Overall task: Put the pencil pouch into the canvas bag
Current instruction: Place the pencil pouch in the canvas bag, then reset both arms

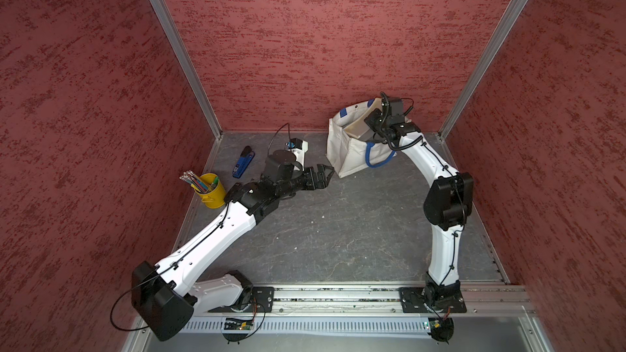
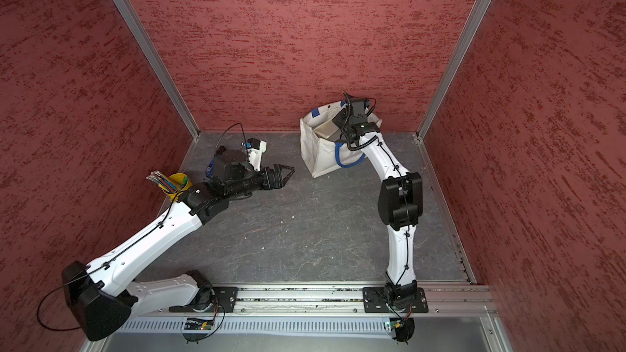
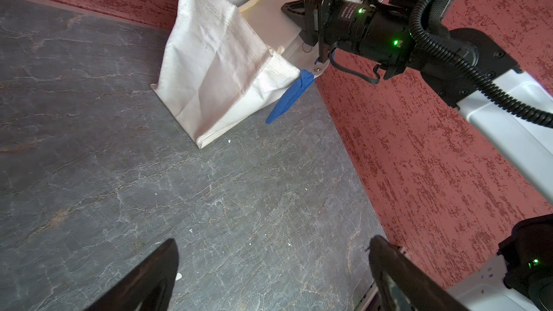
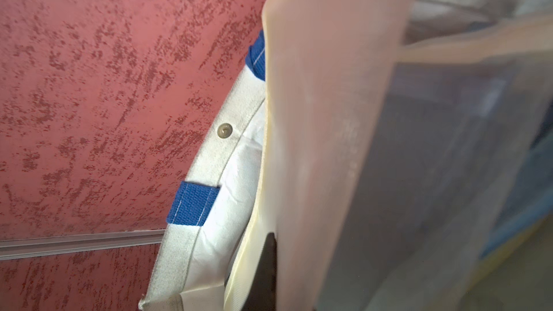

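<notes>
The off-white canvas bag (image 1: pixel 343 157) (image 2: pixel 316 155) with blue handles stands open at the back of the table, next to the rear wall. A cream pencil pouch (image 1: pixel 358 126) (image 2: pixel 323 129) (image 3: pixel 269 4) hangs tilted in its mouth, the lower end inside the rim and the upper end above it. My right gripper (image 1: pixel 370 120) is shut on the pouch from the right side. In the right wrist view the pouch (image 4: pixel 329 115) fills most of the frame, beside the bag's rim (image 4: pixel 209 160) with its snap button. My left gripper (image 1: pixel 327 171) (image 3: pixel 273 239) is open and empty just left of the bag's front corner.
A yellow bucket of pencils (image 1: pixel 214 192) stands at the left edge of the table. A blue stapler (image 1: pixel 242 163) lies behind it near the left wall. Red walls close in the left, back and right sides, and the arms' base rail (image 1: pixel 338 296) runs along the front.
</notes>
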You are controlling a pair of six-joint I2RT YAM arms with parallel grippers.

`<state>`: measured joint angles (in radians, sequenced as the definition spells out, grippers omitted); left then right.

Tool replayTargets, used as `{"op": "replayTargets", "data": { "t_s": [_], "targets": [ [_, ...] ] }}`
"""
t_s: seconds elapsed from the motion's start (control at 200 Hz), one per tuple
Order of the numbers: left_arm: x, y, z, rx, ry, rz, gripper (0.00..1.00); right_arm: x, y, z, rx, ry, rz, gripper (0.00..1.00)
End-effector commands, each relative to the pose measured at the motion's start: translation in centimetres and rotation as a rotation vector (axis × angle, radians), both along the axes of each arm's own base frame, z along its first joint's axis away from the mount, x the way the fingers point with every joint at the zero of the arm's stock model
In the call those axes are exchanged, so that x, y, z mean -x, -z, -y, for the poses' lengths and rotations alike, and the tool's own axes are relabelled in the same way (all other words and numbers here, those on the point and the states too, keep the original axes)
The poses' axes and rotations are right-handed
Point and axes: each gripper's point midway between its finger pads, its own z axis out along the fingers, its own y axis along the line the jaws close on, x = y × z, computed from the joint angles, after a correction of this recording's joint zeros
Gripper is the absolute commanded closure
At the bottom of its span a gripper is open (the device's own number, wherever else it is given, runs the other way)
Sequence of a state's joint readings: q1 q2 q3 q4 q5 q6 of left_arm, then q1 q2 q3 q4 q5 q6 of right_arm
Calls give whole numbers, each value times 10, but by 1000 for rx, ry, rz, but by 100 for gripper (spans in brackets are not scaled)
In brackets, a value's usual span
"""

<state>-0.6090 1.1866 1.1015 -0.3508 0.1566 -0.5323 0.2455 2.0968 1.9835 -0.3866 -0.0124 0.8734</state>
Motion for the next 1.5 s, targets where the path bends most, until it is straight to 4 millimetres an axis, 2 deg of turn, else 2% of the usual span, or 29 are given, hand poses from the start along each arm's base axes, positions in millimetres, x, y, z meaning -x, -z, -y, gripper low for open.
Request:
{"op": "replayTargets", "data": {
  "t_s": [0.0, 0.095, 0.276, 0.411, 0.521, 0.797, 0.902, 1.017, 1.122, 1.222, 1.252, 1.272, 1.292, 1.318, 1.333, 1.353, 1.498],
  "targets": [
    [-3, 2, 1, 0, 19, 6, 1, -7, -10, -6, -39, 25, 47, 100],
    [-7, 3, -1, 2, 12, 2, 0, -6, -5, -10, -45, 17, 34, 100],
    [-14, 7, -4, 7, 0, -4, 1, 1, -21, -14, 9, -37, 66, 78],
    [-17, 10, -6, 19, -11, -6, 1, 16, -31, -14, 47, -82, 73, 62],
    [-19, 11, -5, 23, -14, -9, 1, 31, -40, -13, 86, -117, 79, 53],
    [-17, 14, -9, 19, -22, -12, 1, 70, -66, 6, 256, -163, 69, 48],
    [-17, 14, -10, 13, -26, -12, 1, 76, -81, 9, 310, -181, 103, 45],
    [-16, 13, -17, -32, -41, -10, 1, 80, -105, 8, 360, -224, 167, 37],
    [-15, 16, -35, -115, -84, -12, 1, 95, -121, 6, 413, -279, 222, 28],
    [-15, 29, -67, -203, -172, -48, 0, 122, -114, 13, 475, -314, 244, 18],
    [-14, 35, -77, -216, -194, -60, 1, 134, -111, 19, 493, -308, 254, 10],
    [-13, 37, -83, -220, -205, -64, 1, 141, -107, 23, 504, -301, 255, 3],
    [-13, 40, -90, -226, -216, -70, 1, 148, -103, 26, 513, -295, 257, 1],
    [-11, 44, -98, -232, -231, -79, 1, 155, -94, 30, 525, -291, 251, 1],
    [-11, 46, -103, -236, -240, -81, 1, 164, -99, 34, 530, -281, 271, 1],
    [-10, 49, -110, -241, -258, -85, 1, 171, -94, 37, 537, -275, 271, 1],
    [-9, 75, -156, -232, -356, -140, 1, 209, -46, 72, 571, -163, 226, 1]
  ]
}}
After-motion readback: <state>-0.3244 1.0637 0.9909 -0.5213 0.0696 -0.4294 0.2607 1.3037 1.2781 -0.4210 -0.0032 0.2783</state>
